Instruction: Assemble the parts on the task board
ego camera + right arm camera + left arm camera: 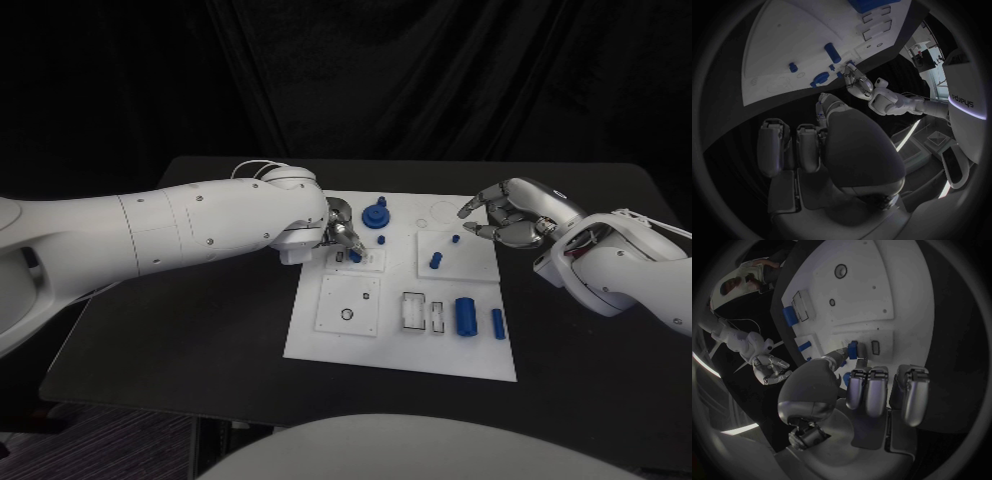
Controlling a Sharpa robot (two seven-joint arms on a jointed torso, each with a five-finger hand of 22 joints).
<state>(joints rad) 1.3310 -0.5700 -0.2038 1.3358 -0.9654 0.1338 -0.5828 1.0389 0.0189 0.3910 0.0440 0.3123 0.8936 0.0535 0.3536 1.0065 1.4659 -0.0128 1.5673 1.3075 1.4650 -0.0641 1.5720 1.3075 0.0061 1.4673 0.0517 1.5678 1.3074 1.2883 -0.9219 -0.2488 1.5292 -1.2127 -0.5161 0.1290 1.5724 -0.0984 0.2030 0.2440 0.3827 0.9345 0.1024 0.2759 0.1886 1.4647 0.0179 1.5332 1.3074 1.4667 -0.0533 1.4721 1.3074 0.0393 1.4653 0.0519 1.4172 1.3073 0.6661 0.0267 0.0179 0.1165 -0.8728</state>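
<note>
White task board (332, 335) lies mid-table, long axis running away from robot. Large blue cylinder (466, 315) lies flat near board's near right corner, axis same way. Left hand (338, 232) pinches small blue part (355, 256) at board's left side, part roughly upright. Right hand (508, 215) hovers beside board's far right edge, fingers loosely curled, holding nothing.

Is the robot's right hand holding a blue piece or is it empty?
Empty. The right hand hovers at the task board's far right corner with fingers curled and nothing blue between them; the right wrist view shows the same.
</note>
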